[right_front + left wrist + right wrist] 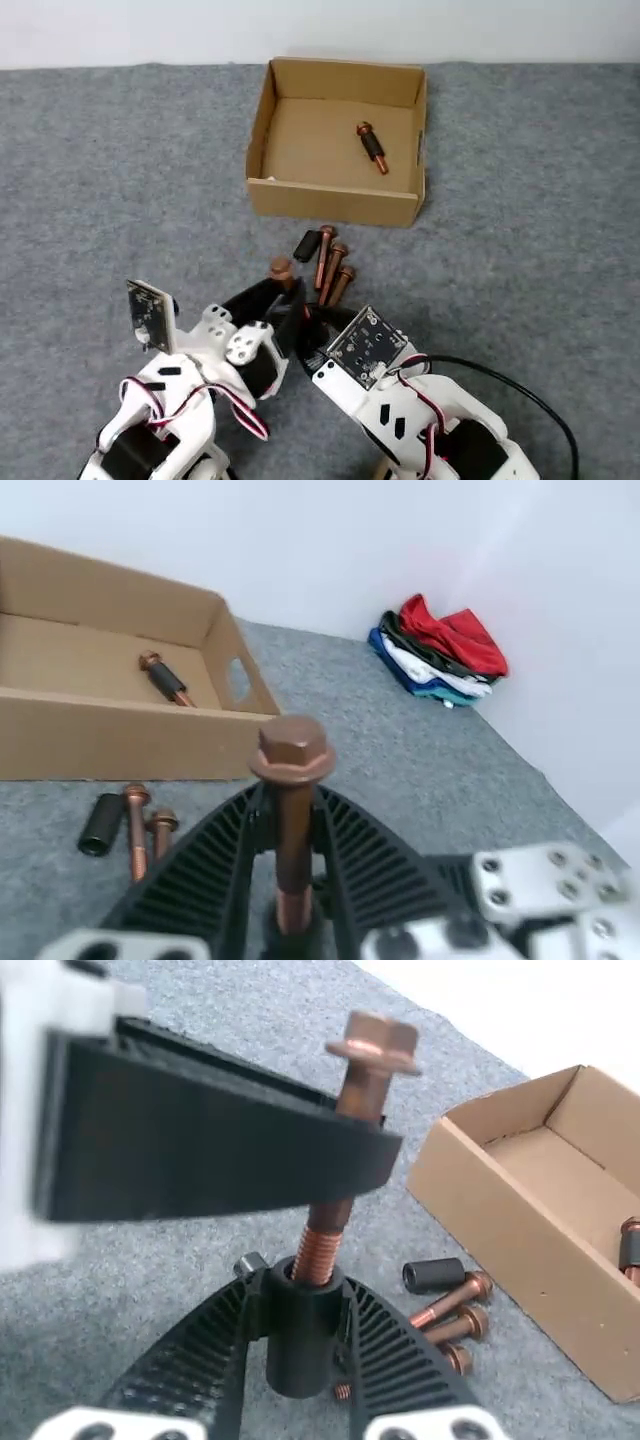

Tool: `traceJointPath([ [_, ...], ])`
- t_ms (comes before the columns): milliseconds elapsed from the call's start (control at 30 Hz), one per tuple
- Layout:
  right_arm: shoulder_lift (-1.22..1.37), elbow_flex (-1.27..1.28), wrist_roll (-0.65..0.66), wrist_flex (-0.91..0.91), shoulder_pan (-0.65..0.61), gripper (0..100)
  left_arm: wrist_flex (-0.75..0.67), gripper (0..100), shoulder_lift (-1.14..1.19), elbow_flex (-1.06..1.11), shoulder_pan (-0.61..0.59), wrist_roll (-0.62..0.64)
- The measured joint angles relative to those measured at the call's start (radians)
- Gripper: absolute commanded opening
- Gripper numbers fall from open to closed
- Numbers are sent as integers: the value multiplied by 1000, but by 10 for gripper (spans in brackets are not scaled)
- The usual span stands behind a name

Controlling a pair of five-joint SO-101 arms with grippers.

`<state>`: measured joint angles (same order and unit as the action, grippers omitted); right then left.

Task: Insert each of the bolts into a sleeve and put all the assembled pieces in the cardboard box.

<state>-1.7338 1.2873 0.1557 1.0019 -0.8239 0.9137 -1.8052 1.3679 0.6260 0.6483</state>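
Over grey carpeted bench (100, 180), white wall (300, 30) behind, we note left tool (288, 805) clamping copper hex-head bolt (292, 755), right tool (300, 1290) clamping black cylindrical sleeve (300, 1345); bolt tip hidden inside.

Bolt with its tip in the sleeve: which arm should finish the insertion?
Left, probably. The left end effector is shut on the bolt shank, and the right end effector holds the sleeve around its tip, so the left can push it in while the right steadies.
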Motion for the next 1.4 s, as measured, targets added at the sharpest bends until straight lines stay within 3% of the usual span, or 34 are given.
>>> traceJointPath([
  [100, -2, -2, 0, -2, 2, 8, 84, 5, 0, 9, 34, -11],
  [267, 0, 2, 0, 0, -5, 8, 160, 23, -2, 2, 48, -146],
  [467, 0, 2, 2, 2, 5, 8, 172, 243, -2, -2, 46, -221],
  [933, -3, 35, 3, -41, 64, 8, 245, 230, 5, -91, -37, -233],
  [1000, -2, 54, 3, -74, 68, 8, 259, 168, 8, -127, -41, -233],
  [1100, -2, 72, 3, -106, 87, 8, 261, 0, 8, -161, -87, -233],
  [1400, -2, 77, -281, -104, 436, 8, 247, 5, 6, -54, -410, -500],
])
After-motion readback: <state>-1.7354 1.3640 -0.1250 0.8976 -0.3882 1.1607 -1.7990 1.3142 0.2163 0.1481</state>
